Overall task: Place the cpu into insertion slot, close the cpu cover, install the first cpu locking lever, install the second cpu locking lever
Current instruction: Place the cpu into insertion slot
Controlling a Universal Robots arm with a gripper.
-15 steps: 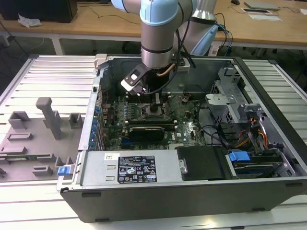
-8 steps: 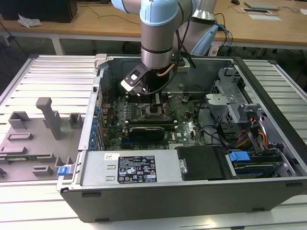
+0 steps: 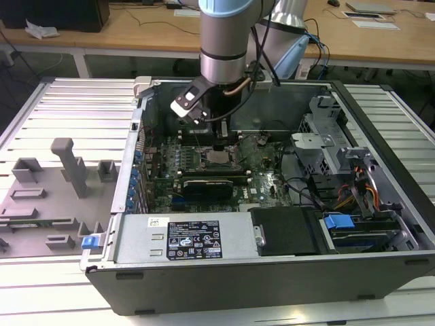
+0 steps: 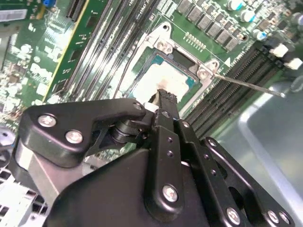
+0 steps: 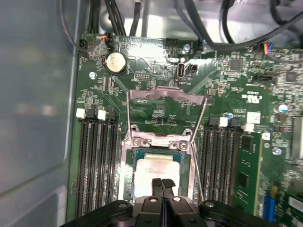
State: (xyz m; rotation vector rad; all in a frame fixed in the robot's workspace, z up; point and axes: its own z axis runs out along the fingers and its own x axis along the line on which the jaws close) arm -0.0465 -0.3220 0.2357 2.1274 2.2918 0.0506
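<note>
Exterior view first: my black two-finger gripper (image 3: 219, 145) reaches down into the open grey metal computer case (image 3: 204, 285). Its tips hang over the green motherboard (image 3: 268, 183). Directly beneath them lies the cpu (image 3: 219, 160), a small flat square chip with a pale silvery-tan top.

Second wrist view: the fingers are pressed together into one narrow point and hold nothing. That point sits at or just above the chip's top; I can't tell whether it touches. A thin silver lever wire (image 4: 246, 84) angles away to one side of the fingers, unlatched.

First wrist view: under the fingertips the chip lies flat inside the square, silver-rimmed insertion slot (image 5: 126, 165), its edges parallel to the rim. Beyond the tips, the cpu cover (image 5: 165, 92) stands swung open, a thin silver metal frame with a large square window through which I see green board. Long black memory slots (image 5: 97, 161) run along either side of the fingers.

I judge the chip placed and the cover step in hand, not yet done. To do it well, I'd:
- keep the fingers together as one blunt pusher;
- avoid any sideways drag across the chip;
- meet the frame on its metal bar, not through the window;
- stay clear of the lever wires.
</note>
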